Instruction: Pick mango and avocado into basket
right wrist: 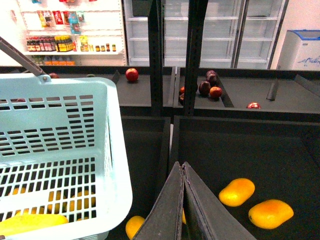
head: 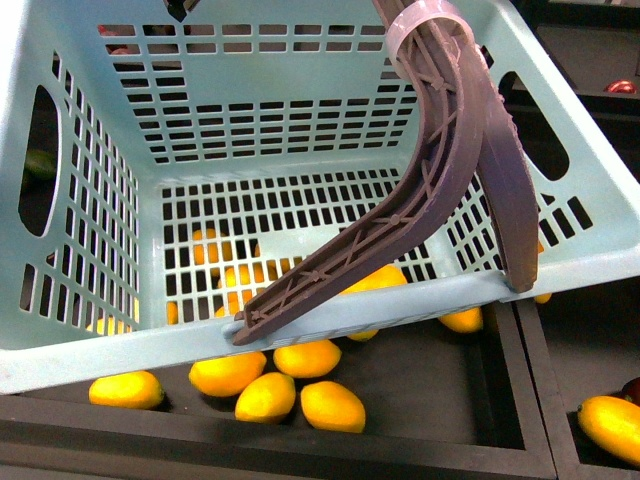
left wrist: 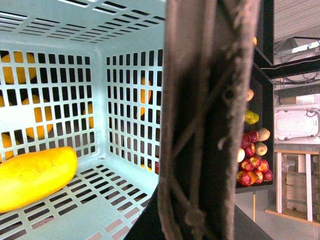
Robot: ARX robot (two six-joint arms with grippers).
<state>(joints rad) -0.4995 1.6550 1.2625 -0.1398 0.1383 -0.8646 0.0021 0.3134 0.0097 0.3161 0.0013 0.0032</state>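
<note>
The basket (head: 100, 355) hangs tilted over a black tray (head: 420, 400) of loose yellow fruit (head: 332, 405), its brown-grey handle (head: 445, 150) swung across the opening. The mango (left wrist: 35, 177) lies inside on the slotted base, close to one wall. The avocado (head: 40, 163) may be the dark green shape glimpsed through the basket's side hole. The right gripper (right wrist: 181, 169) is pressed together on nothing, just beside the basket. The left gripper is masked by the handle, so I cannot tell its grip
</note>
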